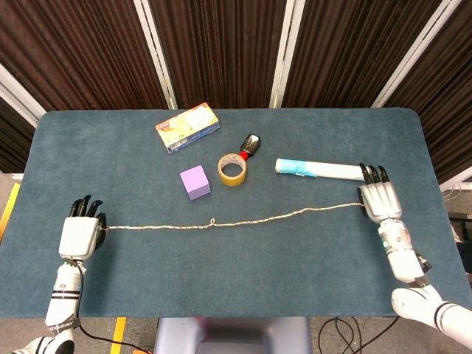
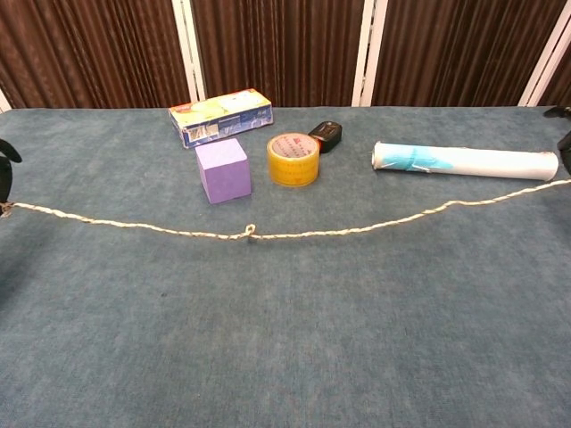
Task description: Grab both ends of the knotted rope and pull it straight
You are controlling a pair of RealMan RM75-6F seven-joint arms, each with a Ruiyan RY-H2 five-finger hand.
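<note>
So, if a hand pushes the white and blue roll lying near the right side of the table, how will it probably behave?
The white and blue roll lies on its side as a long round tube, so a push across its length would probably make it roll. It looks like rolled paper or film, so it is likely light. A push on one end would probably slide or swing it instead.

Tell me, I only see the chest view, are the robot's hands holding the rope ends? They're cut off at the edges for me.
Observer: Yes. In the head view the left hand holds one end of the rope.
Operator: And the other one?
Observer: The right hand holds the other end, near the white roll.
Operator: Is the knot gone?
Observer: No. From above, a tiny knot sits on the line, in front of the purple cube.
</note>
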